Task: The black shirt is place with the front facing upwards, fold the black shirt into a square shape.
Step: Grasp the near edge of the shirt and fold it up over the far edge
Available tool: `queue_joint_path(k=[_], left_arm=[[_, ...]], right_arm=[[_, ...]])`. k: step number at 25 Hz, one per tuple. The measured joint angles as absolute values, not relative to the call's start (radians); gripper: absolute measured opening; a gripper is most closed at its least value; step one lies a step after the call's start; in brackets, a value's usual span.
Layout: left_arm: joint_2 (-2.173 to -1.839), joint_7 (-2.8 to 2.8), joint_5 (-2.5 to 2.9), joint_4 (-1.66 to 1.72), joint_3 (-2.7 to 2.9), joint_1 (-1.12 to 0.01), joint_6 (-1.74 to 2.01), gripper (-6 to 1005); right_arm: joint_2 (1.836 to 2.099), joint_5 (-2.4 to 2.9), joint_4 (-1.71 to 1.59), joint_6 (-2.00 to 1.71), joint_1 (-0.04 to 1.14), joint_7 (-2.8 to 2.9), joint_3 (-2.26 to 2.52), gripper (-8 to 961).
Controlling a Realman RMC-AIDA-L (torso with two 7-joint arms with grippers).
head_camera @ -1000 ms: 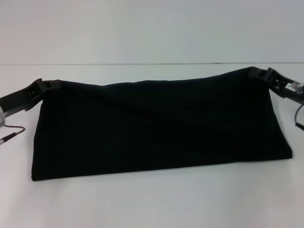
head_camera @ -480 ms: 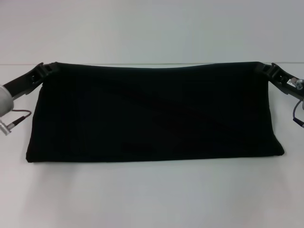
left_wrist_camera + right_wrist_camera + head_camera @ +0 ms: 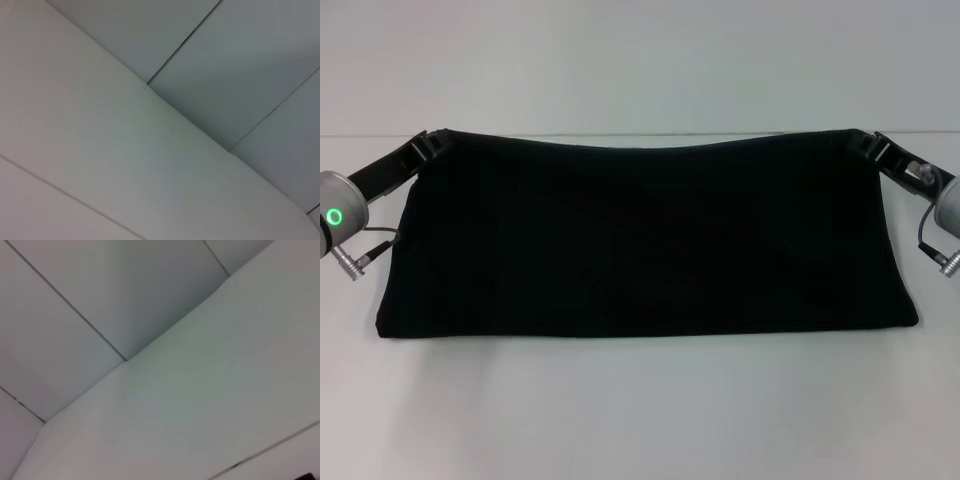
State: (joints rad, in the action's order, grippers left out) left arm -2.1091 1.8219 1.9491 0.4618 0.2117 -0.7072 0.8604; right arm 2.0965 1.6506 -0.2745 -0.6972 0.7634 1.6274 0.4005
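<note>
Spanning the white table [image 3: 640,410], black shirt [image 3: 640,235], plain wide band; left gripper [image 3: 428,143] and right gripper [image 3: 865,141] clamped on its far corners.

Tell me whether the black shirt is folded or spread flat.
Folded: the black shirt forms a wide band, with no sleeves, collar or print showing. The left end effector and right end effector are at its far corners.

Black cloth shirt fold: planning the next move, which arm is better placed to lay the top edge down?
Neither alone: the left gripper and right gripper each pinch one far corner of the black cloth shirt, symmetrically.
</note>
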Motion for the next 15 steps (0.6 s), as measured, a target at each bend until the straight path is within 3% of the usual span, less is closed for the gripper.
queue_joint_path(k=[12, 15], left_arm=[[-2.161, 1.685, 1.767, 0.416, 0.211, -0.711, 0.792, 45], [-2.159, 1.551, 1.679, 0.370, 0.212, -0.709, 0.797, 50]], right_arm=[[2.100, 1.493, -0.208, -0.640, 0.821, 1.337, 0.396, 83], [2.100, 1.471, -0.205, -0.640, 0.821, 1.326, 0.395, 198]])
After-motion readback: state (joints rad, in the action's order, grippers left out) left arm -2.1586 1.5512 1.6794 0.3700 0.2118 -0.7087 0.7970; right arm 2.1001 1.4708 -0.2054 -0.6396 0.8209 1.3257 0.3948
